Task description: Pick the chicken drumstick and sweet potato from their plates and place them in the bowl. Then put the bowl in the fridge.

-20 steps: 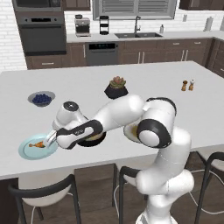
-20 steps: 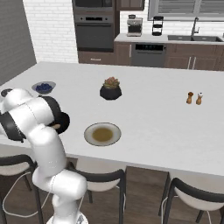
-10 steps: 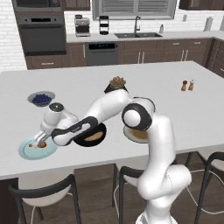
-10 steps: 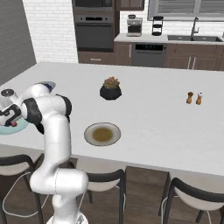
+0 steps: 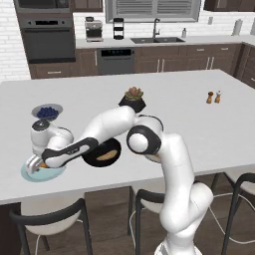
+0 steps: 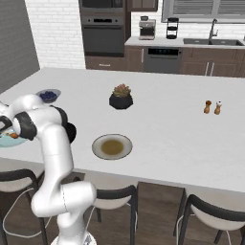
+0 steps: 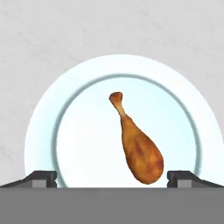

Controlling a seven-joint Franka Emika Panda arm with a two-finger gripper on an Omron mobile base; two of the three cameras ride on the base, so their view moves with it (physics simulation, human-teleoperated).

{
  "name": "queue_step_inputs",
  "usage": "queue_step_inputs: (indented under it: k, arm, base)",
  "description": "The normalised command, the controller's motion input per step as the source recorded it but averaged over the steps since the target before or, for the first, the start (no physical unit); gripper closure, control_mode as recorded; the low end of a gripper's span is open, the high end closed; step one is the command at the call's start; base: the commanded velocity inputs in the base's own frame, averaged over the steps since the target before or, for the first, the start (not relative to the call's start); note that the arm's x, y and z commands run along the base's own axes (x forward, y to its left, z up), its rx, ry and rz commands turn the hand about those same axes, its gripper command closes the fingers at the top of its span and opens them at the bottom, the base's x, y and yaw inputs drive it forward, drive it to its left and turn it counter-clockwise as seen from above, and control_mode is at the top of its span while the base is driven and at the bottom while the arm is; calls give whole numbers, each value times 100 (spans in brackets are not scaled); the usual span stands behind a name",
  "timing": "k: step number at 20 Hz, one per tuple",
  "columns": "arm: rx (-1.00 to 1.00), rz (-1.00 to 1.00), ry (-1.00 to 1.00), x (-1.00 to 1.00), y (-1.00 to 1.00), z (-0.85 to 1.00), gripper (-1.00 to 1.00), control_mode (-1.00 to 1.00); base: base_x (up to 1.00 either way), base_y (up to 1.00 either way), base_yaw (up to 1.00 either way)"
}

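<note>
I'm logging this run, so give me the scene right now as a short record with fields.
gripper: open, poised above the light blue plate
chicken drumstick: lying on that plate, not yet gripped
black bowl: on the counter beside the blue plate, something tan-orange inside, likely the sweet potato
beige plate: bare
blueberry bowl: behind the blue plate
succulent pot: mid-counter

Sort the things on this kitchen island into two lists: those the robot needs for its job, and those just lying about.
Needed for the job:
chicken drumstick on the light blue plate
sweet potato in the black bowl
beige plate
gripper, open above the drumstick

Just lying about:
bowl of blueberries
succulent pot
salt and pepper shakers
</note>
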Motion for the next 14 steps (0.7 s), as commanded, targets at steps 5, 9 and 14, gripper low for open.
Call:
queue_step_inputs:
  k: [5,9,14]
  arm:
    - [-8,0,0,3,-41,-14,-100,-100]
    - [-3,0,0,34,-21,-18,-100,-100]
    - [0,0,1,43,0,-23,-100,-100]
  base:
    - [0,0,0]
    - [0,0,0]
    - [0,0,0]
